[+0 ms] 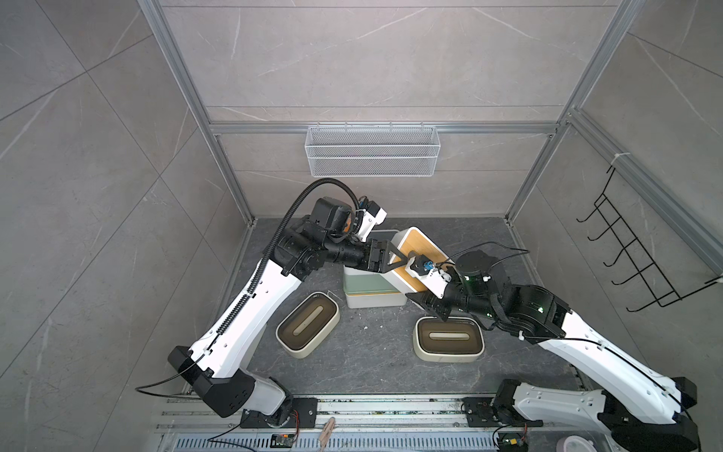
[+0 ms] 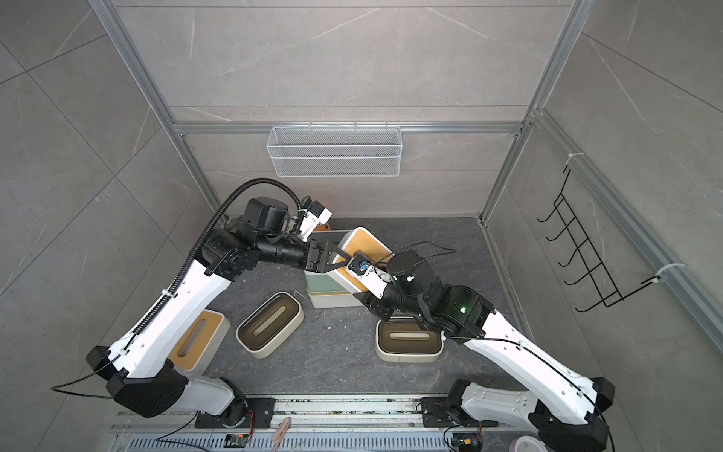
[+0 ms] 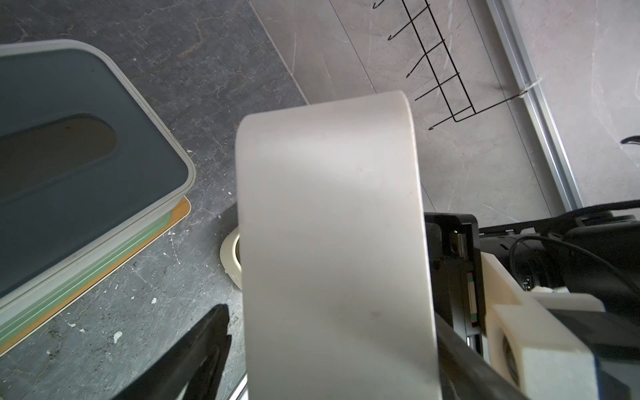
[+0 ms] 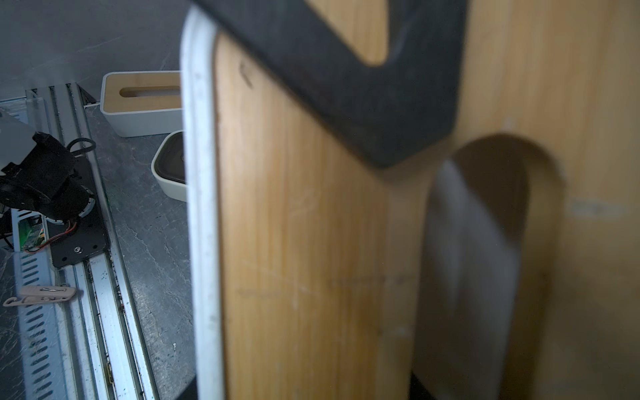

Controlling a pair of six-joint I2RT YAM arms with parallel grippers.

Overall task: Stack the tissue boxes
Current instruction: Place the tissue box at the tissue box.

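Where the two arms meet in both top views, a tilted bamboo-lid box [image 1: 420, 244] [image 2: 364, 242] hangs over the far-centre stack, whose mint green box [image 1: 364, 281] shows beneath it. The left claw [image 1: 399, 256] reaches across its lid from the left, and the right claw [image 1: 428, 307] is closed on its near end. On the near worktop [image 1: 371, 352] lie a left cream box [image 1: 307, 325] and a right cream box [image 1: 448, 338], well apart. In a top view, a second bamboo-lid box [image 2: 197, 336] sits near left under the left arm.

In the left wrist view, that claw stands wide astride the tilted box's white wall [image 3: 332, 225], with one finger [image 3: 207, 346] clear of it. The grey-lid box [image 3: 69, 207] tops the stack.

In the right wrist view, the lid [image 4: 294, 242] fills the frame and the left claw's black finger [image 4: 329, 86] lies over it. How the right claw's own fingers sit is hidden by the box.
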